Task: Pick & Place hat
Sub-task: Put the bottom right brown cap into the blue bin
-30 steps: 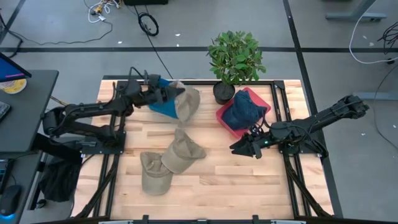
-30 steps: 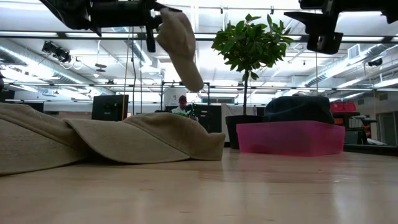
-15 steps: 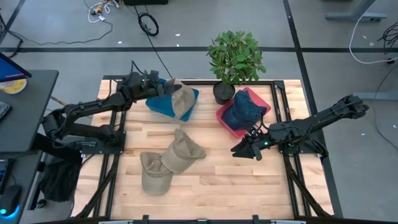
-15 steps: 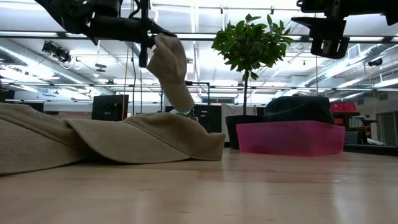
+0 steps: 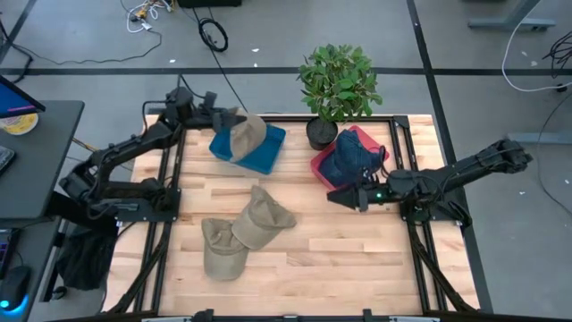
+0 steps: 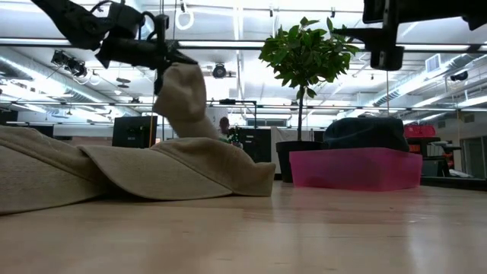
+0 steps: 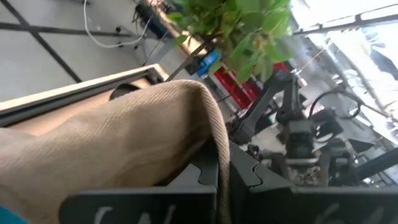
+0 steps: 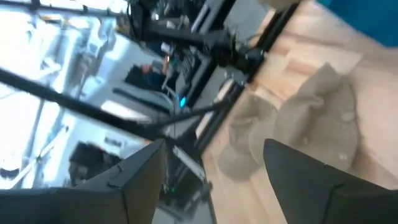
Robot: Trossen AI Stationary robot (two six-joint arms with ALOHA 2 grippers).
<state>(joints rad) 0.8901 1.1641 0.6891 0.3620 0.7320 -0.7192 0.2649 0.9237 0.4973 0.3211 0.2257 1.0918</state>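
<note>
- High view: left gripper (image 5: 217, 117) is sitting at the upper left of the table (image 5: 295, 268), clamping a tan hat (image 5: 241, 134) by its edge; the hat is draping over the blue bin (image 5: 262, 153).
- Left wrist view: tan hat fabric (image 7: 112, 146) is filling the lower left of the frame, pinched between the dark fingers (image 7: 280, 202) at the bottom edge.
- Low view: the held hat (image 6: 181, 99) is hanging from the left gripper (image 6: 161, 57) in the upper left of the frame, its lower part dropping behind the hats in front.
- High view: two more tan hats are lying on the wood below centre, one hat (image 5: 265, 215) overlapping another hat (image 5: 223, 249) to its lower left.
- High view: right gripper (image 5: 344, 196) is hovering just below the pink bin (image 5: 323, 174), right of centre, pointing left; nothing is showing between its fingers.
- Right wrist view: the two dark fingers (image 8: 305, 180) are standing wide apart, with the loose hats (image 8: 298, 130) showing in the gap on the table.
- High view: a dark blue hat (image 5: 351, 159) is resting in the pink bin, with a potted plant (image 5: 338, 85) touching the bin's upper left side.
</note>
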